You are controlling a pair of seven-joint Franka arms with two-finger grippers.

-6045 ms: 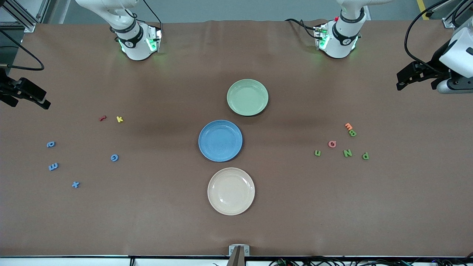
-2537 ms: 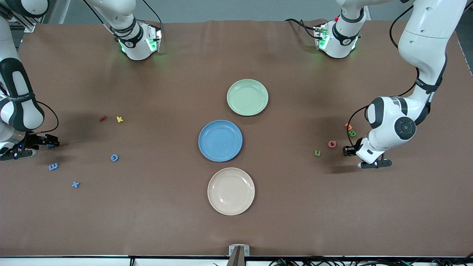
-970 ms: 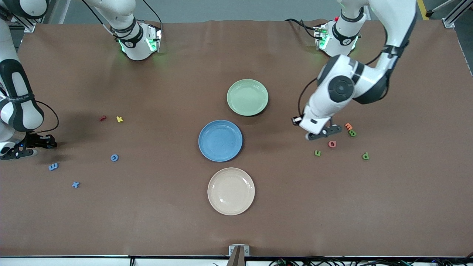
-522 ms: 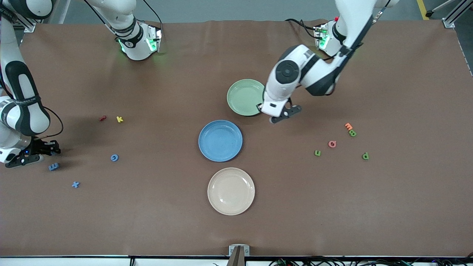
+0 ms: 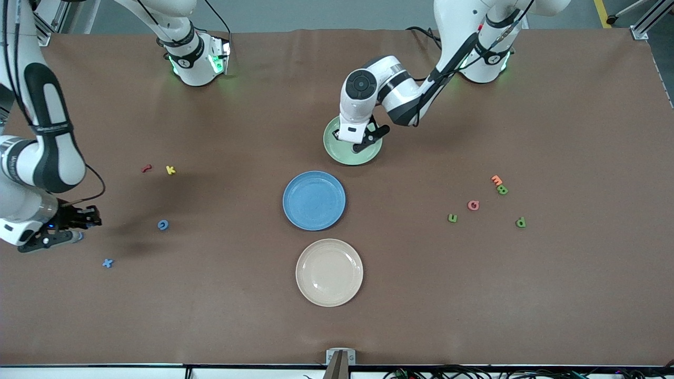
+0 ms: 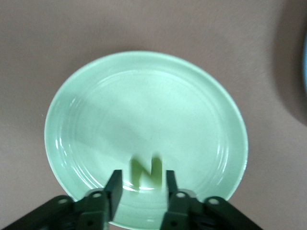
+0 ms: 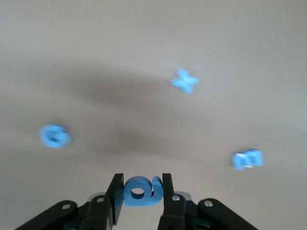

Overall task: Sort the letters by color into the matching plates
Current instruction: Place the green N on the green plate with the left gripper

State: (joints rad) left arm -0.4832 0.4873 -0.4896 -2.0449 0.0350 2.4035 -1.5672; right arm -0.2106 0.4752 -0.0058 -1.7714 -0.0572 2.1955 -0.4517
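Having just released a small chunky green letter N (image 6: 145, 173), the left claw (image 6: 141, 191) hovered over the pale green round plate (image 6: 86, 110); the right claw (image 7: 140, 194) gripped a chunky blue letter (image 7: 140, 190); the blue one was not yet delivered.

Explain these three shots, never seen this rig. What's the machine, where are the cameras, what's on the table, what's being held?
Two Franka robot arms stand at a brown table. The wide shot looks down from a high camera facing them; the other two come from cameras on each arm's wrist.

The left hand is over the pale green plate, with a green N just released from its fingers. The right hand is over the right arm's end of the table, shut on a blue letter.

Also on the table: a blue plate, a cream plate, loose blue letters, a red one and a yellow one. Toward the left arm's end lie green letters, an orange one and a pink one.
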